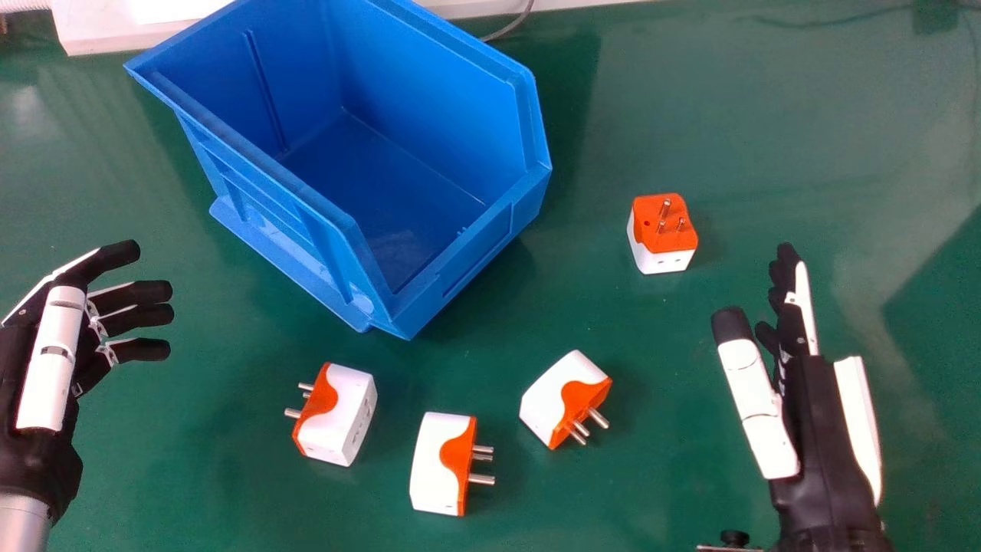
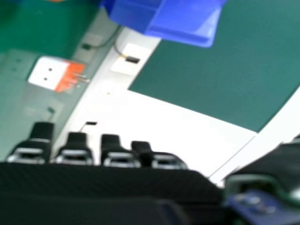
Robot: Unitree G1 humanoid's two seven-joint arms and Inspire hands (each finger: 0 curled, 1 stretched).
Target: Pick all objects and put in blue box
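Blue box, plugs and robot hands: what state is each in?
Blue box: upright, open-topped, no plug inside
Near left plug: on its side, prongs left
Near middle plug: on its side, prongs right
Near right plug: on its side, prongs right
Far plug: prongs up
Left hand: open, holding nothing
Right hand: open, holding nothing

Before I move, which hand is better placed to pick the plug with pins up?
Probably the right hand: it is open and near that plug. The left hand is open too, but much farther away, with the box partly between.
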